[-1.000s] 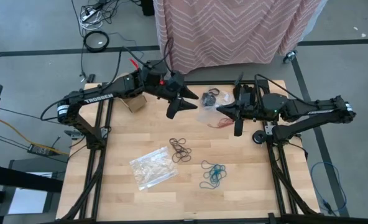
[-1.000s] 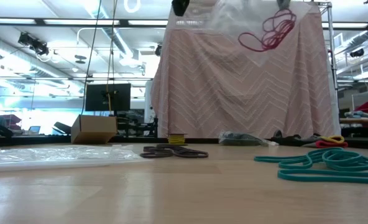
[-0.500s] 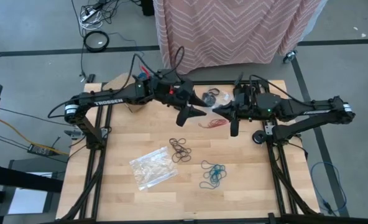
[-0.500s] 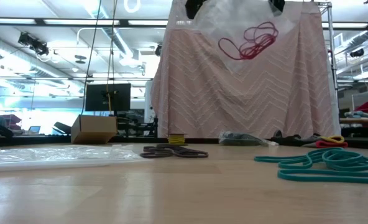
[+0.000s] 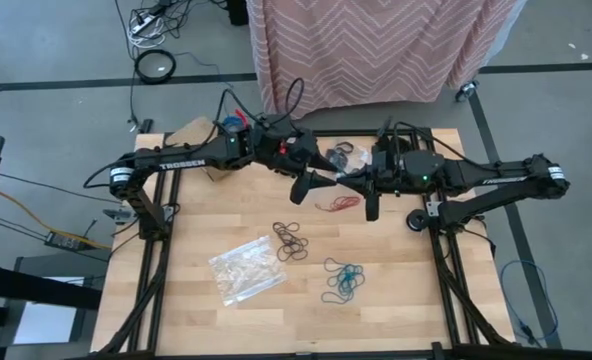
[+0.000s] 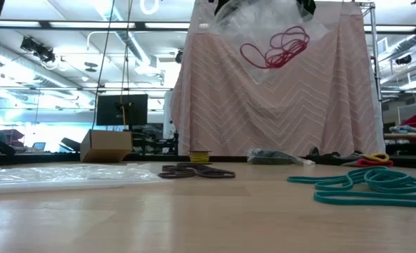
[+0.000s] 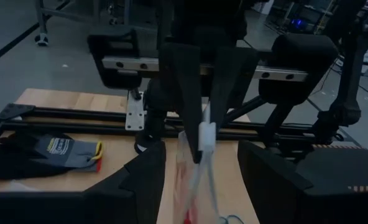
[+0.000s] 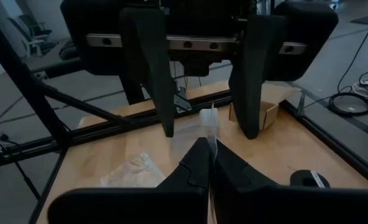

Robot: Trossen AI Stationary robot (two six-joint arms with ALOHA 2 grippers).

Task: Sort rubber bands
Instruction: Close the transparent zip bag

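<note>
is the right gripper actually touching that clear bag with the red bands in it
Touching. In the right wrist view the right gripper has its fingers shut on the top edge of the clear bag; the low view shows the bag hanging with the red rubber bands inside.

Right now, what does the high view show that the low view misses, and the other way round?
Only the high view shows the whole arms: the open left gripper facing the shut right gripper, which pinches the clear bag. Only the low view shows the bag hanging well above the table and the room behind. Both share the red bands inside it, the teal bands, the brown bands and the flat bag.
</note>
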